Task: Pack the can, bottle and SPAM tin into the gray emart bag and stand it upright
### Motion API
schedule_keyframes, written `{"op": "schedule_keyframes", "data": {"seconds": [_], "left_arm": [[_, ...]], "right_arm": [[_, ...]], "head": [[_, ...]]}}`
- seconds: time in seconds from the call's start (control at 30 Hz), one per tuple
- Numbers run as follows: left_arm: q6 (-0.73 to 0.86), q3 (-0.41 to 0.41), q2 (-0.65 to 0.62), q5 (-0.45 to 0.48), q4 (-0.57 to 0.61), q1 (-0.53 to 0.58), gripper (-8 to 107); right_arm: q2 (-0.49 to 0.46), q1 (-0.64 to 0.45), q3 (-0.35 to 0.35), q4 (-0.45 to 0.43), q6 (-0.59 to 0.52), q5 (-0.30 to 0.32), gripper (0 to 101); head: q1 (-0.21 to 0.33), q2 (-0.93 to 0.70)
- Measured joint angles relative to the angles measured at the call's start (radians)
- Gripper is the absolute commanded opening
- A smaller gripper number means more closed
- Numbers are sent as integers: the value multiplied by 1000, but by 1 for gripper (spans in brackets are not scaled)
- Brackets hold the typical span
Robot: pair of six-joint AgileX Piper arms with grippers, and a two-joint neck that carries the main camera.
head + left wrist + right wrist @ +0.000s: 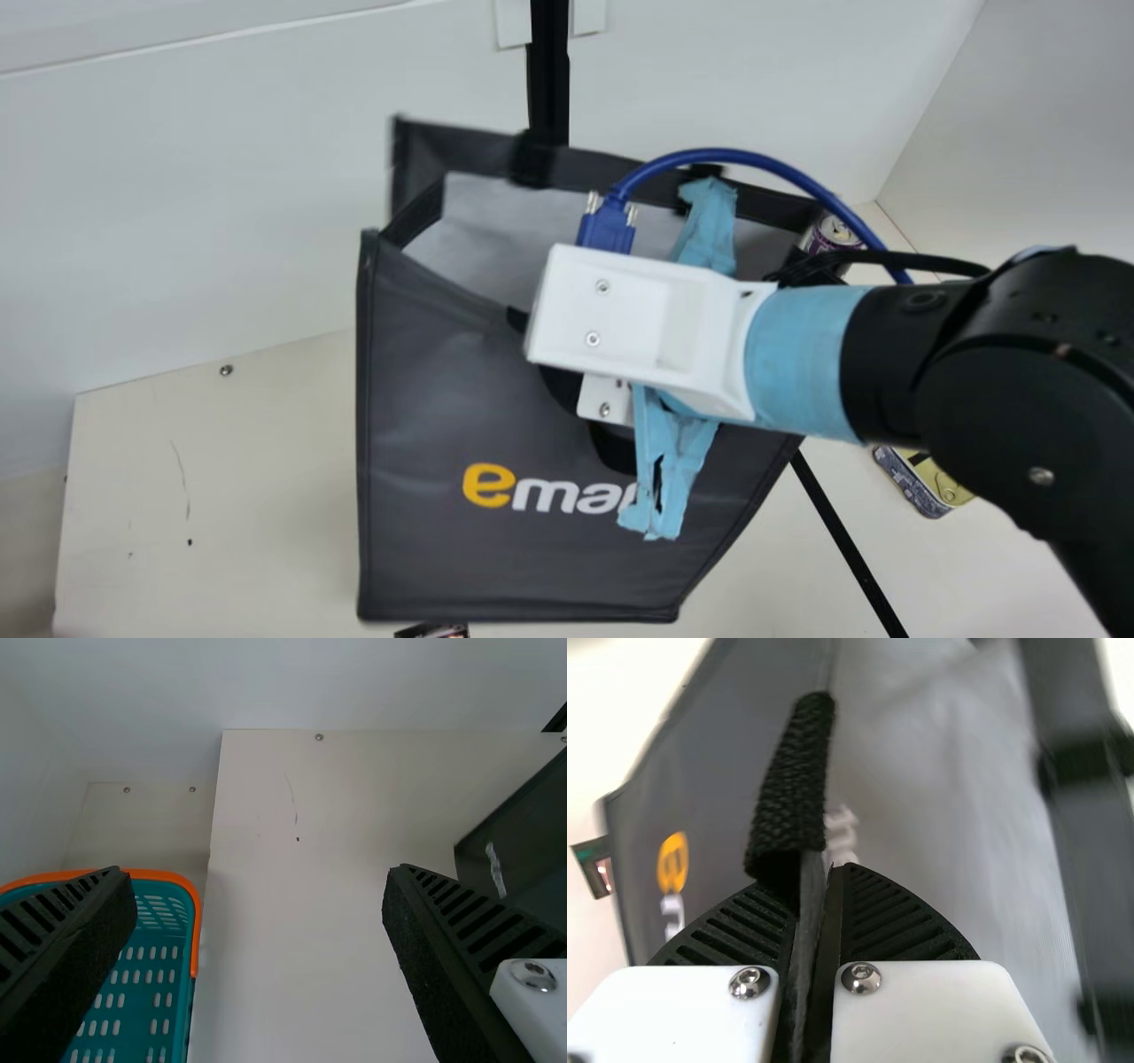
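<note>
Soft, even, fairly bright light covers the cream table (266, 496) in the main view, leaving a dull sheen on the gray emart bag (443, 381). In the right wrist view the bag's dark rim blurs out of focus, the background at left glares almost white, and the screw heads (860, 975) catch small highlights.

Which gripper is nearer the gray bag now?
Right. The right gripper pinches the rim of the gray bag; the left gripper hangs open away from it, over the table.
</note>
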State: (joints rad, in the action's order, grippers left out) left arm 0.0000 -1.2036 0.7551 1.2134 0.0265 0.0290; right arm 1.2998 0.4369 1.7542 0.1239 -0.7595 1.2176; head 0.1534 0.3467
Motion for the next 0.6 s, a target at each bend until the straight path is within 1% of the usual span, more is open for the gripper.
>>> {"op": "schedule_keyframes", "data": {"seconds": [0.33,0.6], "left_arm": [[0,0,0,0,0,0,90],[0,0,0,0,0,0,90]], "right_arm": [[15,75,-25,2,103,1,0],[10,130,-44,1,173,2,0]], "head": [[0,0],[0,0]]}}
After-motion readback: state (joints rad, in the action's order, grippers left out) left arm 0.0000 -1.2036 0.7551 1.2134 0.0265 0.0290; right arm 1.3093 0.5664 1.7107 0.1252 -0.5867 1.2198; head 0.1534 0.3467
